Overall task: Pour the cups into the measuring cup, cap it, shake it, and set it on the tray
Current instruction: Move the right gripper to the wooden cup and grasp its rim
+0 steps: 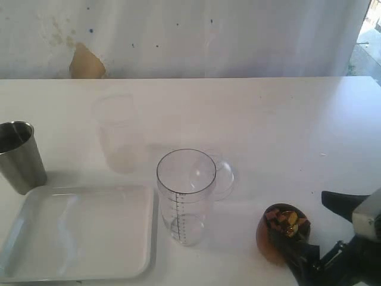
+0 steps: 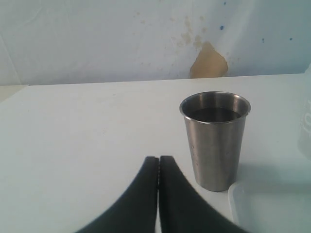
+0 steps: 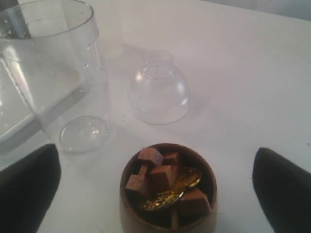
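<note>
White table [image 1: 280, 119], matte, runs out ahead of the left fingers [image 2: 141, 199]. White wall [image 1: 226, 36] straight beyond them, meeting the table's far edge. Wall is stained: tan peeled patch [image 1: 87, 64], yellowish spots [image 1: 59, 33] above it, a few blue specks [image 1: 91, 30]. At the wall's end on the right fingers' [image 1: 338, 201] side, bright opening [image 1: 370, 36] with daylight; window or door, cannot tell. Light soft, shadows faint.

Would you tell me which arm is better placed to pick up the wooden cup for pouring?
Right. The right gripper stands open on either side of the wooden cup, near the measuring cup; the left gripper is shut, over by the tumbler.
</note>
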